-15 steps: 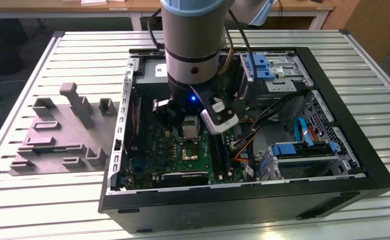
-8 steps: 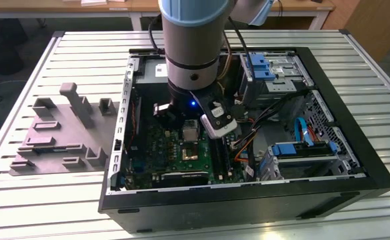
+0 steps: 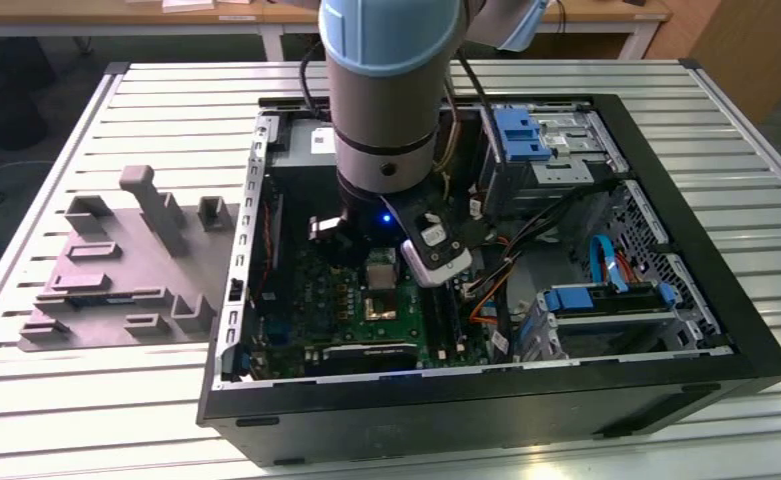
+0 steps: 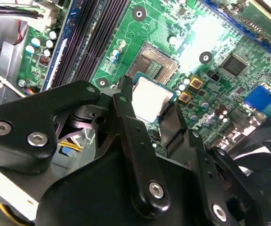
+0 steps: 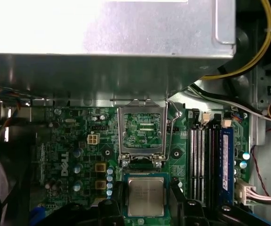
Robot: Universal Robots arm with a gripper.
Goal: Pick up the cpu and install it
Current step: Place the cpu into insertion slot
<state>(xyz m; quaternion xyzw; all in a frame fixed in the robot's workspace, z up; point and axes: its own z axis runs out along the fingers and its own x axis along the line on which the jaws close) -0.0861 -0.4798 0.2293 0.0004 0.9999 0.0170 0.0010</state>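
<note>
Between the gripper's [image 4: 149, 107] two black fingers [image 4: 125, 106] sits the cpu [image 4: 150, 98], and it's clamped tight: one finger pressed to each of two opposite edges, silvery top facing up, green rim showing. Same story in the first wrist view, with the gripper [image 5: 146, 210] closed on the cpu [image 5: 146, 195] and a finger on either flank.

Just beyond the chip lies the open socket [image 4: 158, 63], its dark contact field bare. In the second wrist view the chip's far edge overlaps the socket's near edge; whether the two touch, I can't tell. The socket's metal frame [image 5: 122, 134] stands swung open, with its wire lever [image 5: 174, 129] alongside.

All of this hangs over the green motherboard [image 5: 69, 141]. The dark memory slots [image 5: 203, 160] run just beside the socket, and a big grey metal box [image 5: 126, 42] sits past the frame.

Out to the exterior view now: the arm [image 3: 383, 90] reaches straight down into an open black computer case [image 3: 710, 365] lying on a slatted table [image 3: 97, 410]. On the exterior view's left, just beside the case, a grey moulded tray [image 3: 110, 290] rests on the table.
</note>
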